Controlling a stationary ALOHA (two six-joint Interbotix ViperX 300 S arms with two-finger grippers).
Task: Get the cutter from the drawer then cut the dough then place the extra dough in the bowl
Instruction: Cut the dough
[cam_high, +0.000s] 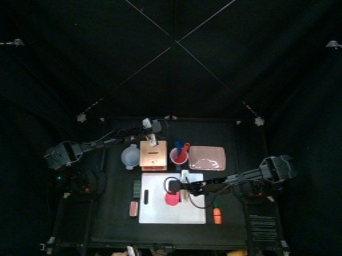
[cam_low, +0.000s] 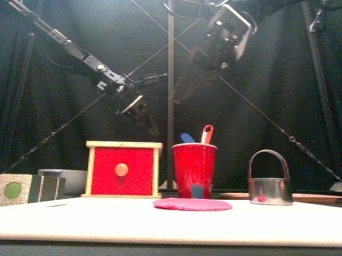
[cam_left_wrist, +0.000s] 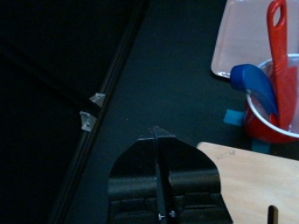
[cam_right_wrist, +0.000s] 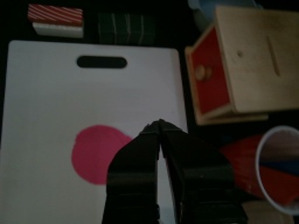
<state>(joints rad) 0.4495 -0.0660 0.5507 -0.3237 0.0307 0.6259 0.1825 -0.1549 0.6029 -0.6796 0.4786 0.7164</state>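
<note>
The white cutting board (cam_right_wrist: 47, 96) is lying directly under the right gripper (cam_right_wrist: 156, 128), which is hanging high above it with its two jaws pressed together on nothing. The pale wooden box (cam_right_wrist: 251, 52) is sitting past the board's far edge, beyond and to the left of that gripper, and its red drawer front (cam_low: 123, 170) is facing the table's front. The left gripper (cam_left_wrist: 158, 133) is hovering in the air behind the box, its jaws also meeting in a thin line and carrying nothing. The pink tray (cam_left_wrist: 239, 39) is lying off to this gripper's right and nearer the front. The blue-grey bowl (cam_high: 130, 156) is sitting below the left gripper and towards the front, just beside the box on its left.

The red cup (cam_low: 195, 168) is standing between box and tray, below and behind the right gripper. The metal cutter (cam_low: 270, 180) is standing upright with its wire handle up, well below the right gripper and a little to its right. The flat pink dough (cam_right_wrist: 100, 149) is lying on the board just beside the point under the right gripper's tips. A blue knife (cam_left_wrist: 254, 87) and a red knife (cam_left_wrist: 277, 35) are sticking out of the cup.
</note>
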